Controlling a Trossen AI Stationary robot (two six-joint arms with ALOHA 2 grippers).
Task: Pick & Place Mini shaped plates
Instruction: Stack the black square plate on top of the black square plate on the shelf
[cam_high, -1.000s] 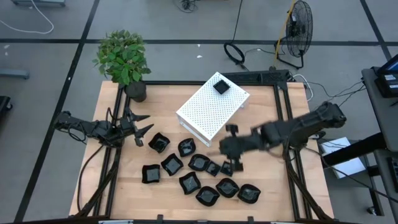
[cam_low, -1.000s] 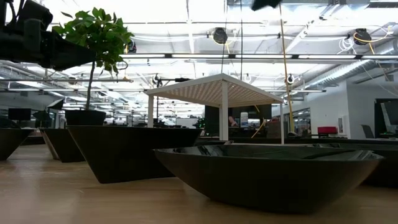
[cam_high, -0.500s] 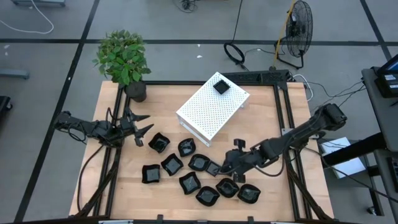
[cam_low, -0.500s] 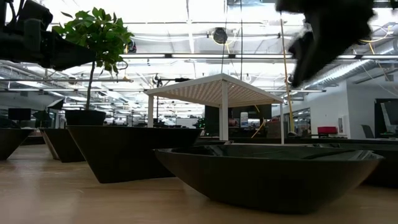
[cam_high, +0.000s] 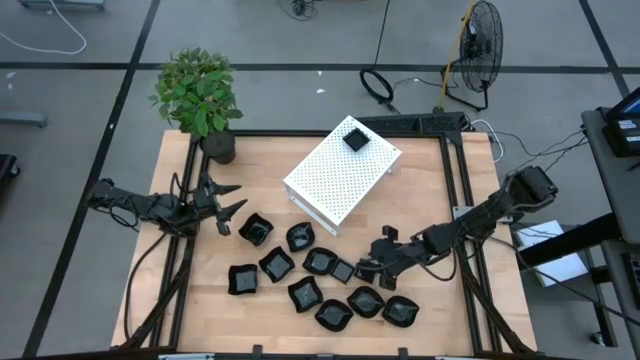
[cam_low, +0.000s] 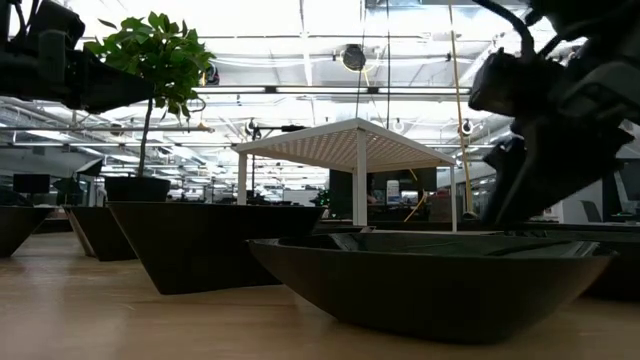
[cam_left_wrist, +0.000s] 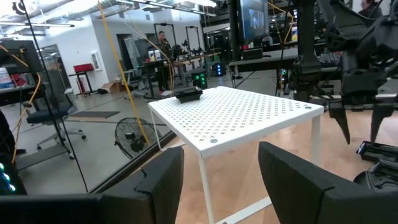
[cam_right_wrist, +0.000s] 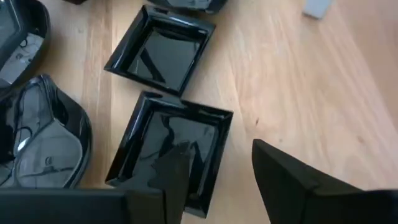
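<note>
While the right arm stretches low across the wooden table (cam_high: 200, 300) from its right edge, the right gripper (cam_high: 374, 268) hangs just over two small square glossy black plates (cam_right_wrist: 171, 152) lying side by side, its dark fingers (cam_right_wrist: 283, 177) spread apart with one over the nearer square's rim and the other over bare wood; nothing is clamped between them. Those squares sit at the front of the white perforated box (cam_high: 342, 172), in a cluster of wavy-rimmed glossy black plates (cam_high: 301, 278) scattered across the wood on the box's front side, and one more small black plate (cam_high: 354, 138) rests on top of the box near its back corner. Over at the table's edge beyond the cluster, near the potted green plant (cam_high: 200, 97), the left gripper (cam_high: 228, 200) waits above the wood, pointing toward the box with its fingers held wide and empty.
</note>
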